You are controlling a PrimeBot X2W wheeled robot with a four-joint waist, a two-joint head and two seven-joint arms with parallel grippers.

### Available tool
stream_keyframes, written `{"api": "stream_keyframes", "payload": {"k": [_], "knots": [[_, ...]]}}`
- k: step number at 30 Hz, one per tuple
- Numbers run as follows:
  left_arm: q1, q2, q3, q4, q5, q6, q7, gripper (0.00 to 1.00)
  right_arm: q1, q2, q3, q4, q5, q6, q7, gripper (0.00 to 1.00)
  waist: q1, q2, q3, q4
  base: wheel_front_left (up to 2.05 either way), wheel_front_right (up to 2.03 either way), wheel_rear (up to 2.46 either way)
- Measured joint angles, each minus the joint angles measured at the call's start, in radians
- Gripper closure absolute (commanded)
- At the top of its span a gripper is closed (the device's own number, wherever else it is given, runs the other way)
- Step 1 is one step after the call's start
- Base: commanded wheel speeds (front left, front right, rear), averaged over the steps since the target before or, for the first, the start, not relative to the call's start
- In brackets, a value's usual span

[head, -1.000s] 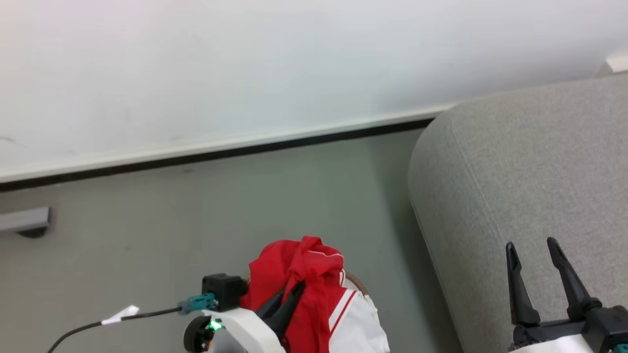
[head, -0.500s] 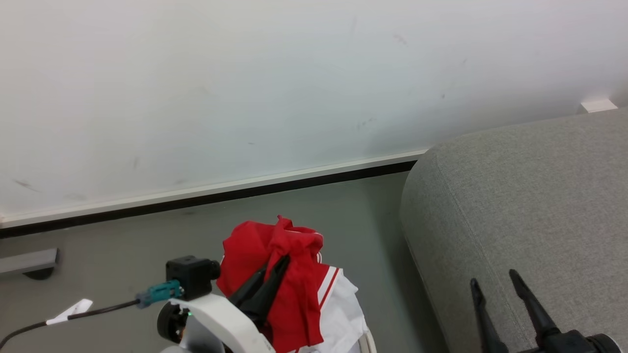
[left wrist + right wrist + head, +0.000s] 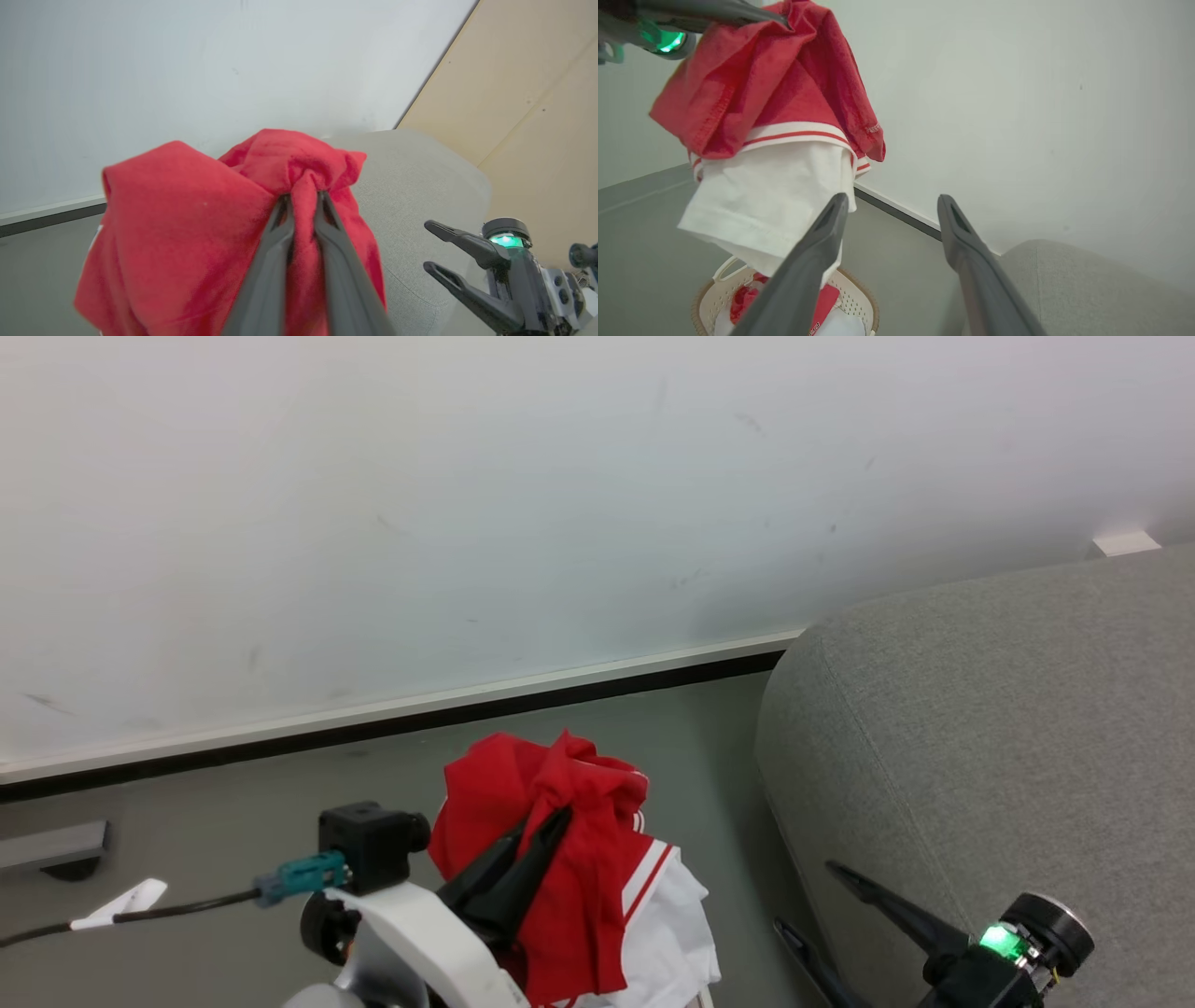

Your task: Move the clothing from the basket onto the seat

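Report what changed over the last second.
The right gripper swung from fingers-up over the sofa to pointing left at its edge, toward the clothing, jaws open as before. The head camera also tilted, so the whole view shifted. Unchanged: the left gripper stays shut on the clothing, held in the air; nothing was let go.

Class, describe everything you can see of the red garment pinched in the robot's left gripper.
The red garment is soft, matte fabric, bunched and creased, with a stitched hem and a white band with red stripes. White fabric hangs below that band; whether it is the same piece is unclear. The left gripper pinches a fold at its top, so it dangles in the air above the basket, apart from it, beside the grey sofa.
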Motion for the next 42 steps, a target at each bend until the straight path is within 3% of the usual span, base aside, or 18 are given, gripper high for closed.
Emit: {"api": "stream_keyframes", "payload": {"k": [6, 12, 19, 27, 28, 29, 30, 35, 42], "knots": [[-0.017, 0.001, -0.028, -0.01, 0.012, -0.016, 0.013, 1.0, -0.165, -0.12, 0.209, -0.013, 0.113, 0.0, 0.026, 0.0, 0.0001, 0.0, -0.005, 0.015, 0.0, 0.0, 0.0], [-0.032, -0.013, -0.052, -0.012, 0.013, -0.034, 0.026, 1.0, -0.32, -0.149, 0.399, 0.031, 0.229, 0.0, 0.024, 0.0, 0.0001, 0.0, -0.012, 0.039, 0.0, 0.0, 0.0], [-0.042, -0.032, -0.076, -0.003, 0.015, -0.047, 0.031, 1.0, -0.455, -0.103, 0.583, 0.134, 0.359, 0.0, -0.011, 0.0, 0.0001, 0.0, -0.021, 0.06, 0.0, 0.0, 0.0], [-0.045, -0.042, -0.094, 0.006, 0.007, -0.061, 0.039, 1.0, -0.514, 0.022, 0.653, 0.268, 0.477, 0.0, -0.031, 0.0, 0.0001, 0.0, -0.033, 0.063, 0.0, 0.0, 0.0], [-0.046, -0.043, -0.093, 0.008, 0.007, -0.061, 0.038, 1.0, -0.514, 0.04, 0.657, 0.283, 0.493, 0.0, -0.032, 0.1, 0.0001, 0.0, -0.035, 0.062, 0.0, 0.0, 0.0], [-0.047, -0.045, -0.093, 0.01, 0.004, -0.061, 0.038, 1.0, -0.513, 0.052, 0.661, 0.291, 0.508, 0.0, -0.032, 0.67, 0.0001, 0.0, -0.036, 0.063, 0.0, 0.0, 0.0], [-0.049, -0.047, -0.093, 0.012, 0.003, -0.061, 0.038, 1.0, -0.512, 0.062, 0.662, 0.297, 0.525, 0.0, -0.032, 1.0, 0.0001, 0.0, -0.037, 0.064, 0.0, 0.0, 0.0], [-0.052, -0.048, -0.086, 0.021, -0.001, -0.058, 0.037, 1.0, -0.491, 0.089, 0.666, 0.302, 0.595, 0.0, -0.033, 1.0, 0.0001, 0.0, -0.041, 0.059, 0.0, 0.0, 0.0], [-0.052, -0.032, -0.067, 0.038, -0.001, -0.042, 0.025, 1.0, -0.498, 0.059, 0.634, 0.266, 0.639, 0.0, -0.033, 1.0, 0.0001, 0.0, -0.034, 0.042, 0.0, 0.0, 0.0]]}}
